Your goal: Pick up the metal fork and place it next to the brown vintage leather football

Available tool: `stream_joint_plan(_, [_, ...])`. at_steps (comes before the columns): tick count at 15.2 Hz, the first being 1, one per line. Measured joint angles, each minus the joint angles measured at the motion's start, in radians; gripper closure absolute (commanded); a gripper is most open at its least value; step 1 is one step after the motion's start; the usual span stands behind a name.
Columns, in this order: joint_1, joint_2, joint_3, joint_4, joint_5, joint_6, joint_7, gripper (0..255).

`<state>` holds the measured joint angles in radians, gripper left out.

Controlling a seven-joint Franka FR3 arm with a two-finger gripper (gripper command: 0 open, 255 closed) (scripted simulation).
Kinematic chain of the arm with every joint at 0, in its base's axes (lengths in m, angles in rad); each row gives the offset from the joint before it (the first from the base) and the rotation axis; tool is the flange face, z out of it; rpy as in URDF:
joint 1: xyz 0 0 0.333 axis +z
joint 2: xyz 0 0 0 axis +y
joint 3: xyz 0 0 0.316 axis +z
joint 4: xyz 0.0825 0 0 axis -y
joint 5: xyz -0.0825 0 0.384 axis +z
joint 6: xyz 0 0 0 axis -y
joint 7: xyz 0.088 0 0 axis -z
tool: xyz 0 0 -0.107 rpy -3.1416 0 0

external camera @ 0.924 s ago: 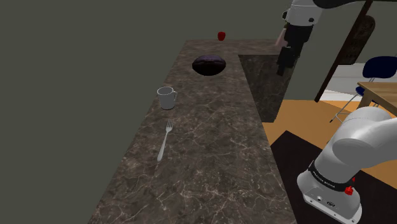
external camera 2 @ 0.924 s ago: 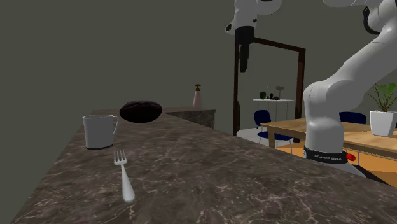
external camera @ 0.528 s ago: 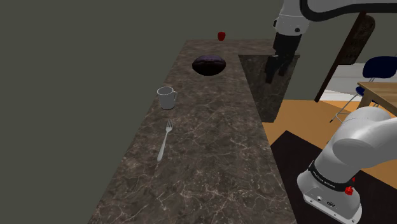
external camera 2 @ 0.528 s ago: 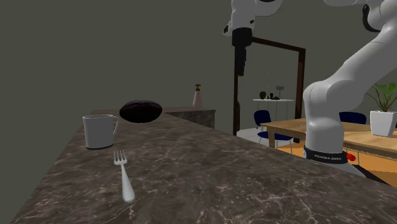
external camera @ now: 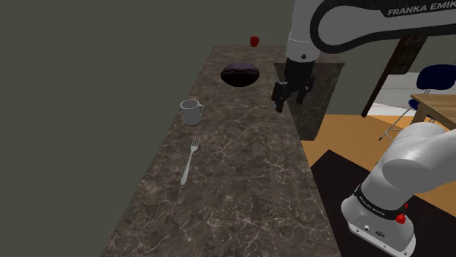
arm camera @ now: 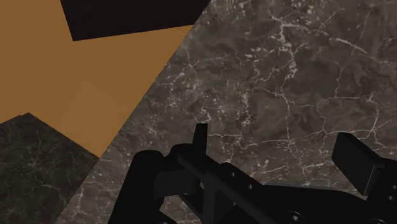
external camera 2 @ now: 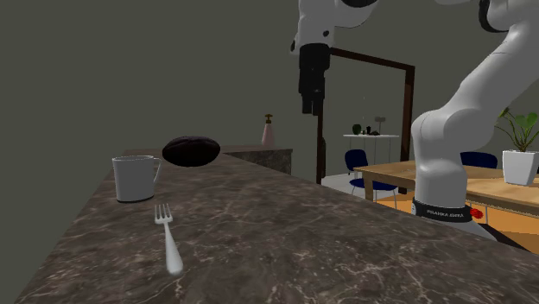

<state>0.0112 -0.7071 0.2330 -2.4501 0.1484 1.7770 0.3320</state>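
A silver fork (external camera: 189, 160) lies flat on the dark marble counter (external camera: 241, 175), tines toward a white mug (external camera: 191, 112). In the second exterior view the fork (external camera 2: 167, 237) lies in front of the mug (external camera 2: 134, 177). The dark brown football (external camera: 241, 74) rests farther along the counter, past the mug; it is the dark oval (external camera 2: 191, 151) behind the mug. My gripper (external camera: 285, 101) hangs above the counter's right edge, near the football and well away from the fork. Its fingers (arm camera: 200, 137) stand apart with only marble between them, so it is open and holds nothing.
A small red object (external camera: 254, 41) sits at the counter's far end, and a pink bottle (external camera 2: 269, 131) stands beyond the football. The counter drops to an orange floor (arm camera: 76, 89) on the stand's side. A wooden table (external camera: 438, 106) and blue chairs lie beyond.
The arm has swung toward the shoulder view's left and come lower, bringing the gripper from beyond the counter's edge to over the counter. Fork, mug and football have not moved.
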Motion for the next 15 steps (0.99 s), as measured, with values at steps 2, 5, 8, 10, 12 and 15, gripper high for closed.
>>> stream_joint_plan(2, [-0.004,0.051,0.049,0.011,0.020,0.047,0.074,0])
stream_joint_plan(5, [-0.013,0.135,0.129,0.032,0.040,0.122,0.194,0])
stream_joint_plan(8, [-0.029,0.224,0.199,0.068,0.041,0.184,0.309,0])
stream_joint_plan(10, [-0.047,0.308,0.255,0.119,0.025,0.223,0.399,0])
stream_joint_plan(12, [-0.064,0.383,0.300,0.152,0.001,0.266,0.483,0])
stream_joint_plan(15, [-0.091,0.516,0.365,0.236,-0.066,0.309,0.625,0])
